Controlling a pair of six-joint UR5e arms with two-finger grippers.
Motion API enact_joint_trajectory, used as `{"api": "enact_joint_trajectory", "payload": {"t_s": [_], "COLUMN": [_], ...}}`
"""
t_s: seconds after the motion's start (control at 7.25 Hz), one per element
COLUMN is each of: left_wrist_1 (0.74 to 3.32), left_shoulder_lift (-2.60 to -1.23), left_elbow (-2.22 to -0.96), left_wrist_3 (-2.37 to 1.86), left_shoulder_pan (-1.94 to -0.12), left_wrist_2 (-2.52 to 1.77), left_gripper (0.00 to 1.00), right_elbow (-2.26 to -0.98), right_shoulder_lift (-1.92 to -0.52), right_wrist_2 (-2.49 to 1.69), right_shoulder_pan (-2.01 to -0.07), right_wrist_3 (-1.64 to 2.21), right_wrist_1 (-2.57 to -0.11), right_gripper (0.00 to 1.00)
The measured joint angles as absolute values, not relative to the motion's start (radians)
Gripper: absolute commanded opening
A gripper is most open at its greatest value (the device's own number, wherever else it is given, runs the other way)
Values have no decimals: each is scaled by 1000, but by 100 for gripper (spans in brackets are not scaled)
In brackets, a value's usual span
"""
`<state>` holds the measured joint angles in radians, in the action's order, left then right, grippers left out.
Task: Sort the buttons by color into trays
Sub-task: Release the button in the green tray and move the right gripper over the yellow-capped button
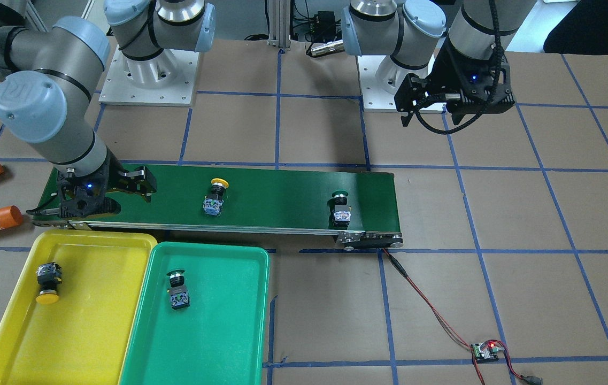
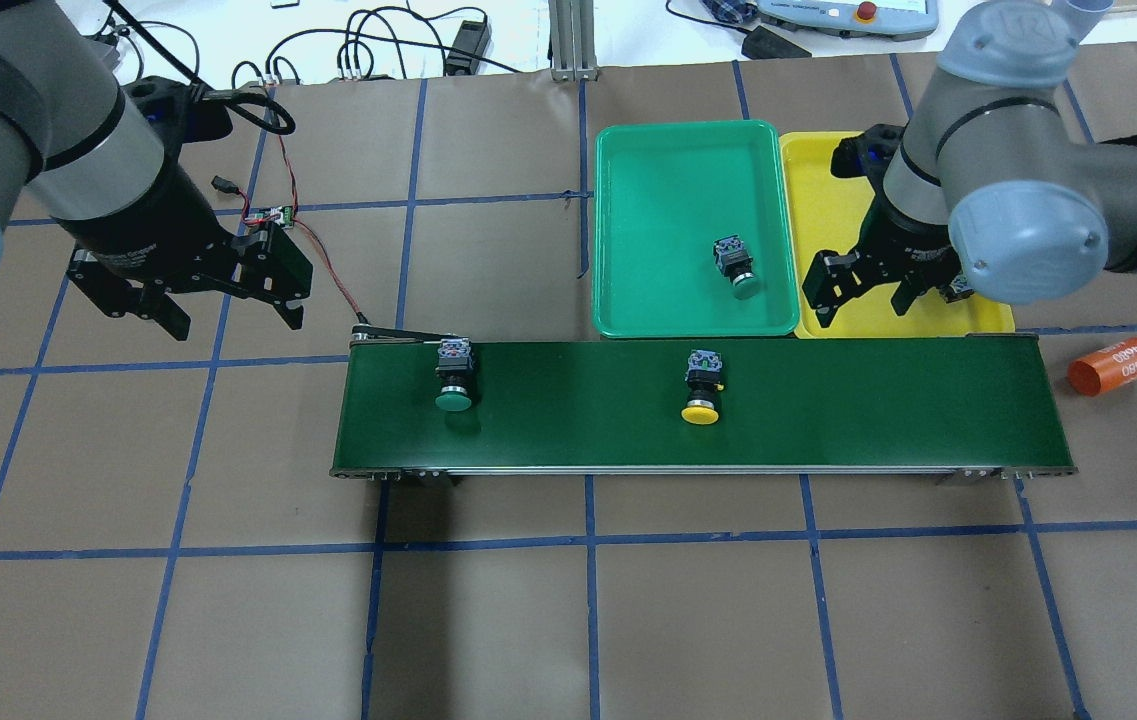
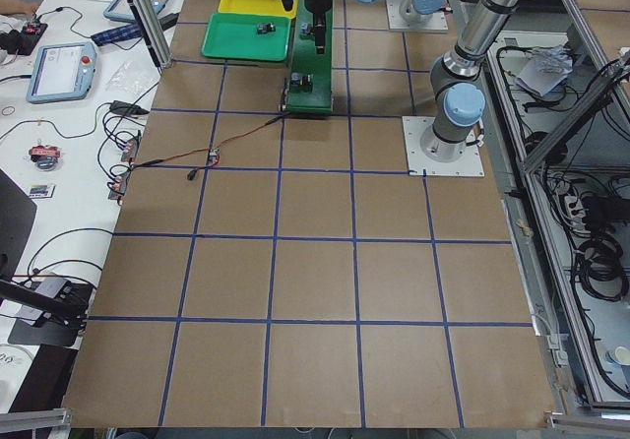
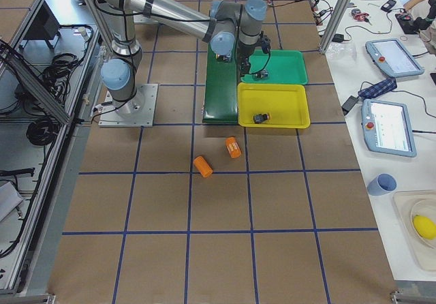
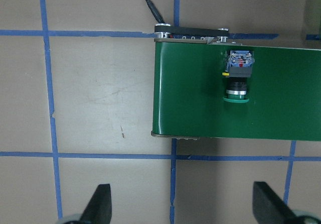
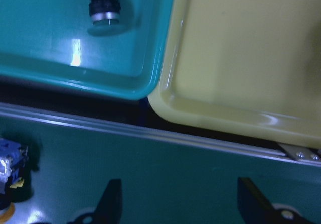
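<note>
Two down, two to go: on the conveyor belt (image 2: 828,400) a yellow-capped button (image 2: 704,388) lies on its side about mid-belt, and a green-capped button (image 2: 453,375) lies near the belt's end on the robot's left, the end where the wire plugs in. Along the belt's far long edge sit the green tray (image 2: 628,200), level with mid-belt, and the yellow tray (image 2: 808,180) beside it toward the belt's right end; each already holds one button of its own colour, tipped over on the tray floor. The right gripper (image 2: 863,300) hangs over the belt's far edge near that right end, just where belt meets yellow tray, fingers spread wide and holding nothing. The left gripper (image 2: 233,318) hovers off the belt's left end over bare table, jaws likewise apart and empty, with the green-capped button in its wrist view. As for handling, these look like small, rigid, light plastic parts, nothing fragile, but awkward. The mushroom cap is round and smooth and would likely squirt out of a pinch or roll. The squarish black body and grey-blue contact block offer flat opposing faces, so that is the place to close on, jaws square across the body, coming straight down so the slick belt does not let it pivot.
</note>
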<state>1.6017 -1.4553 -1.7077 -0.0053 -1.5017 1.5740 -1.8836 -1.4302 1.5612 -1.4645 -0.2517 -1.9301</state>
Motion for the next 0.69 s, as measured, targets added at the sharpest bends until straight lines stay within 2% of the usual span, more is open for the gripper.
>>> {"api": "enact_joint_trajectory", "payload": {"t_s": [0.28, 0.69], "left_wrist_1": [1601, 1603], "left_shoulder_lift": [-1448, -1440], "left_elbow": [-1716, -1720], "left_wrist_3": [-6, -6], "left_shoulder_pan": [-1488, -1486], "left_wrist_2": [1575, 1578], "left_gripper": [100, 100], "right_elbow": [-1960, -1989], "right_shoulder_lift": [-1470, -1469], "right_wrist_2": [1568, 1598], "right_shoulder_pan": [-1441, -1420], "right_wrist_3": [-234, -189], "right_wrist_1": [-1950, -1949], "right_gripper": [100, 100]}}
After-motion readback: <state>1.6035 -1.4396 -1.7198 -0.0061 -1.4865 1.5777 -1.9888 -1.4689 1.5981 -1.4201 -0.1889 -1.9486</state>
